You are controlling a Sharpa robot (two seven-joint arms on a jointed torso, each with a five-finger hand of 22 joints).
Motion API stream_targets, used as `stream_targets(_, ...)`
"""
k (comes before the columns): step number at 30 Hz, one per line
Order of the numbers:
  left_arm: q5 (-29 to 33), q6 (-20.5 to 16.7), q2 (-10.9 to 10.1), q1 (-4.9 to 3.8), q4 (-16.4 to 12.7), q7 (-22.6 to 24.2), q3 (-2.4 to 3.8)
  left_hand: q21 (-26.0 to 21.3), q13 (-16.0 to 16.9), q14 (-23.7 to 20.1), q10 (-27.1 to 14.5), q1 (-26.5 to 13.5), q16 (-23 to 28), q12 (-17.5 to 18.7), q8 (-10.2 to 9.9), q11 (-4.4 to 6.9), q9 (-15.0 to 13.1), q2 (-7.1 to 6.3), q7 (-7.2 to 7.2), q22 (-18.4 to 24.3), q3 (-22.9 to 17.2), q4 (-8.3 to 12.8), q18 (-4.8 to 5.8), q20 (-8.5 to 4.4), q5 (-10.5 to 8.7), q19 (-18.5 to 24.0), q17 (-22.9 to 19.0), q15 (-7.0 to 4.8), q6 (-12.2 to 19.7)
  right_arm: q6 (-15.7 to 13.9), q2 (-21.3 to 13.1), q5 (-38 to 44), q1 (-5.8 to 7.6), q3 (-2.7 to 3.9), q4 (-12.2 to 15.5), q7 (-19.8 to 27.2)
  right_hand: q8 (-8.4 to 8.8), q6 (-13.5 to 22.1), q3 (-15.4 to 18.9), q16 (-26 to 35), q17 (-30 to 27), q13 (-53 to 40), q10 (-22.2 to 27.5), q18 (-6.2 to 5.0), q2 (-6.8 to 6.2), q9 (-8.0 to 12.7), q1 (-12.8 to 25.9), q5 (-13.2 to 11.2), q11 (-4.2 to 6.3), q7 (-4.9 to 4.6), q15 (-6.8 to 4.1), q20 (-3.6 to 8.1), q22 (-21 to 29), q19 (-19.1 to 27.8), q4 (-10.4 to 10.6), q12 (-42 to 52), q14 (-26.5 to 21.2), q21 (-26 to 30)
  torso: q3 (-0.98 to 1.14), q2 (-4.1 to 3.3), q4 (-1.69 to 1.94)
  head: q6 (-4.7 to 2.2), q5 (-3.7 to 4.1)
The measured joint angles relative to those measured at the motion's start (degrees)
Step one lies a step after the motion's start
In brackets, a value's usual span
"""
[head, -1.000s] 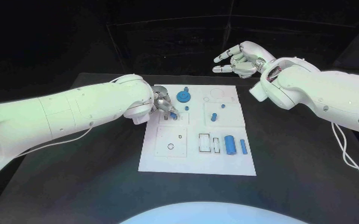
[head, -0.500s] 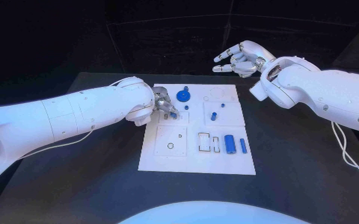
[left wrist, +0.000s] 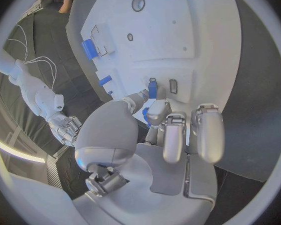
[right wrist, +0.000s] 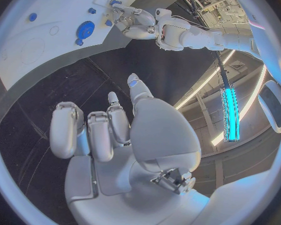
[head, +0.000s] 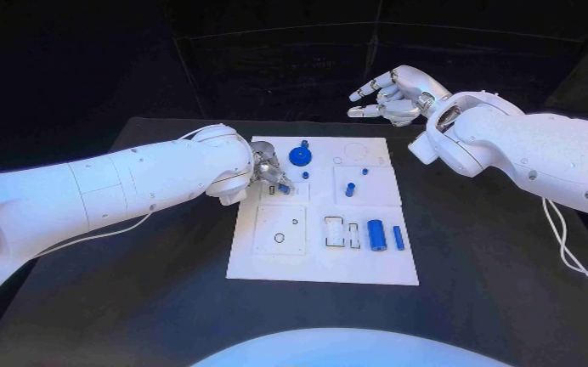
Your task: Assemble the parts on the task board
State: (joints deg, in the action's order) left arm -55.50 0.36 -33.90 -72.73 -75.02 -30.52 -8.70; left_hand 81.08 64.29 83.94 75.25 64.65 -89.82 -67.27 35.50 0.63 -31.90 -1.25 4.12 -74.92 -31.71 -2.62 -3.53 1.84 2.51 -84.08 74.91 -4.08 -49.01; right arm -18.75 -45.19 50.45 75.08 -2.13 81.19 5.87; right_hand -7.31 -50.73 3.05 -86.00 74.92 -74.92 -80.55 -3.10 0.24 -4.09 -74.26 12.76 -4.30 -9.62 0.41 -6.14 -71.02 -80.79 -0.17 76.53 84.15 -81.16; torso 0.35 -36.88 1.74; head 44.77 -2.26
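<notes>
This looks like a robot test lab. A black surface (head: 147, 299) stands inside dark walls (head: 282, 61), like a booth. A white task board (head: 321, 265) with small blue parts (head: 376, 235) lies at the middle of it.

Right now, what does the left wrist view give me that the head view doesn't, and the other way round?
Left wrist view alone: close up, the left hand has a small blue part at its fingertips, over the task board, beside a small slot.
Head view alone: the whole board with its outlines, the round blue disc and the two blue cylinders near its right edge.
Both: the left hand at the board's left side, and the right hand lifted clear, holding nothing.
</notes>
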Motion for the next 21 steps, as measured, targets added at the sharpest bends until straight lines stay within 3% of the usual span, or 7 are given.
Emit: stream_targets(21,-0.75,2.36,0.23,-0.12,-0.05,-0.46,0.08,-0.04,-0.02,0.00,-0.01,-0.24,0.00,0.00,0.26,-0.01,-0.25,-0.03,0.18,0.00,0.00,0.01,0.00,0.00,0.14,0.00,0.00,0.00,0.16,0.44,0.33,0.07,-0.01,0.00,-0.29,0.00,0.00,0.00,0.00,0.00,-0.01,0.00,0.00,0.00,0.00,0.00,0.00,0.00,0.00,0.00,0.00,0.00,0.05,0.00,0.00,0.00,0.00,0.00,0.01,-0.02,-0.01,0.27,0.05)
